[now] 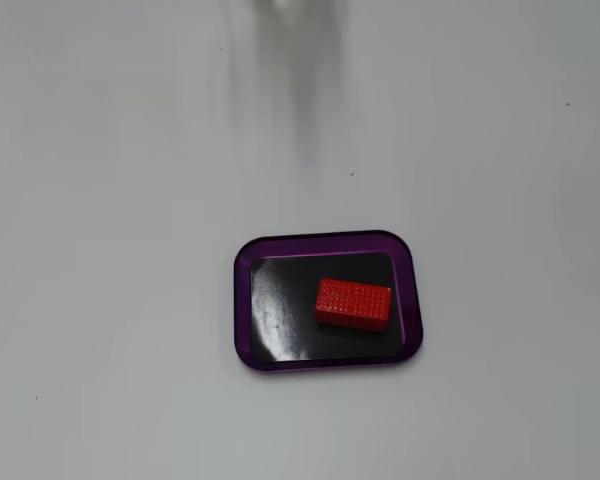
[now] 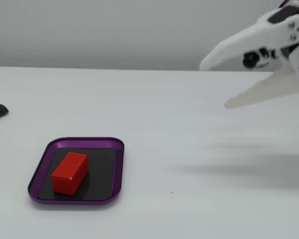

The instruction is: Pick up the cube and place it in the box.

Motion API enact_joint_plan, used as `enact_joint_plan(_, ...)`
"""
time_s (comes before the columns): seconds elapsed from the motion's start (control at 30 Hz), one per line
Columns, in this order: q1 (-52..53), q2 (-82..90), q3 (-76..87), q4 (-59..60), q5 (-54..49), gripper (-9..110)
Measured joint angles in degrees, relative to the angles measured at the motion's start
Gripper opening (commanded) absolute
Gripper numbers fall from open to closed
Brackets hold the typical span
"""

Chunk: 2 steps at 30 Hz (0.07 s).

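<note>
One cube (image 2: 69, 173) inside box (image 2: 42, 169), end effector (image 2: 213, 84) well apart, spread, empty

On my monitors, the red ribbed cube (image 1: 353, 304) lies flat inside the box (image 1: 244, 300), a shallow purple-rimmed tray with a glossy black floor, resting on the white table. In a fixed view from above, I see the block sitting right of the tray's center.

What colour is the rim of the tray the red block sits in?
Translucent purple, around a glossy black bottom; the tray's rim shows best in the fixed view from above.
</note>
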Motion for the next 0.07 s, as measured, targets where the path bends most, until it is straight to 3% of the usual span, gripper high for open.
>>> enact_joint_plan(0.07,2.5,3.3,6.9,-0.3,0.0,21)
